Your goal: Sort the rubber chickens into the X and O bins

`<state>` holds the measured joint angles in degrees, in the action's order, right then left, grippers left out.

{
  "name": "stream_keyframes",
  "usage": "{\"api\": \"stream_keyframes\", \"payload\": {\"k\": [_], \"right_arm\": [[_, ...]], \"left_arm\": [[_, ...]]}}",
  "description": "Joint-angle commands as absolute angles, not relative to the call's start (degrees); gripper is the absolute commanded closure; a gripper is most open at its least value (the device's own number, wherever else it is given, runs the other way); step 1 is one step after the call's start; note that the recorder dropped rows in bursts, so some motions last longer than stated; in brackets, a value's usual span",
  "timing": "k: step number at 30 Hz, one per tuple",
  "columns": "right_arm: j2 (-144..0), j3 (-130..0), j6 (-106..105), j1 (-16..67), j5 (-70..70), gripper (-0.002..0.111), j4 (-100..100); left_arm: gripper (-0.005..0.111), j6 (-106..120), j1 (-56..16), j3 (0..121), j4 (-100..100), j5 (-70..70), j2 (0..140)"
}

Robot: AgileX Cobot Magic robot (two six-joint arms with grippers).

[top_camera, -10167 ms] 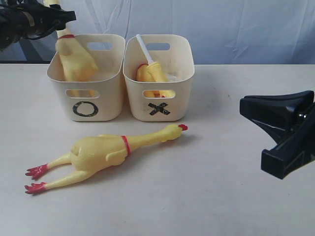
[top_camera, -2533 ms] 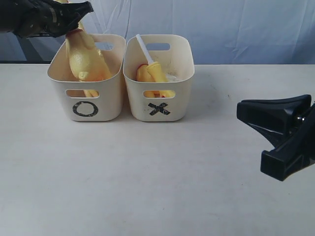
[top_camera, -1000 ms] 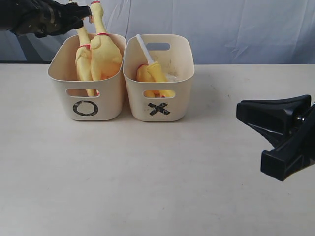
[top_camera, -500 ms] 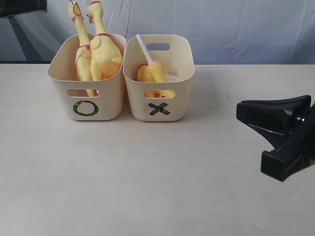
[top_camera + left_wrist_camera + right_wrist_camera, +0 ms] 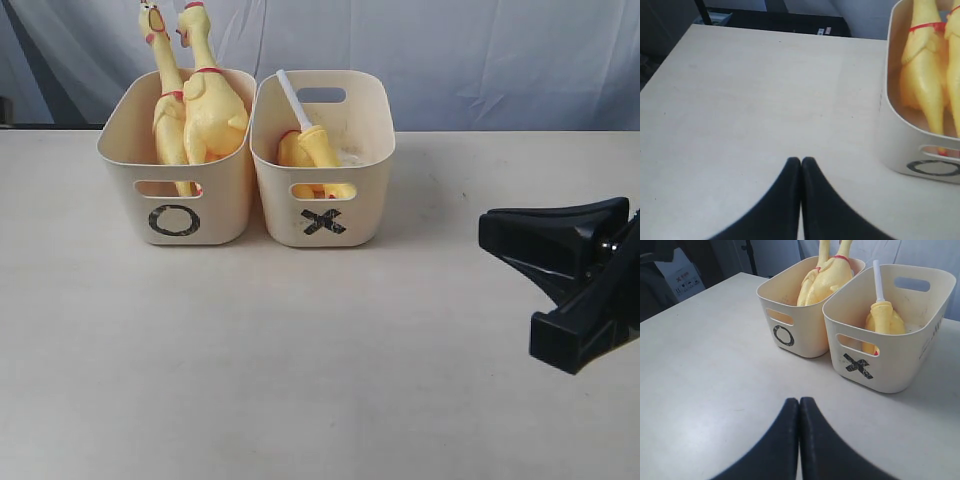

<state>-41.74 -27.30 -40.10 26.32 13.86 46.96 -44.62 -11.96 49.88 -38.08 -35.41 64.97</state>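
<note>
While two chickens (image 5: 215,112) stand in the O bin (image 5: 222,205), left fingers (image 5: 784,202) and right fingers (image 5: 782,440) are pressed together.

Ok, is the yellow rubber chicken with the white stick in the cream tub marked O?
No, that chicken sits in the X tub.

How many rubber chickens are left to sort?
None that I can see. Done: two long rubber chickens stand in the O bin, a shorter chicken with a white stick sits in the X bin. In hand: nothing; left gripper and right gripper are shut, empty. The table shows no chicken.
</note>
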Motion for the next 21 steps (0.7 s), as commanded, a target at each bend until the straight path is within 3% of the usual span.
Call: {"api": "stream_keyframes", "payload": {"k": [1,11,21], "right_arm": [[-41.6,-27.1,-40.2,26.0,13.6,0.108,47.0],[-41.6,-27.1,-40.2,26.0,13.4,0.108,47.0],[-41.5,-27.1,-40.2,26.1,13.2,0.108,47.0]], "left_arm": [[0.106,-43.8,-12.2,42.4,-35.9,-31.0,54.1],[0.106,-37.2,-12.2,38.3,-31.7,-41.4,34.9],[0.106,-37.2,-12.2,38.3,-33.0,-43.9,28.5]]}}
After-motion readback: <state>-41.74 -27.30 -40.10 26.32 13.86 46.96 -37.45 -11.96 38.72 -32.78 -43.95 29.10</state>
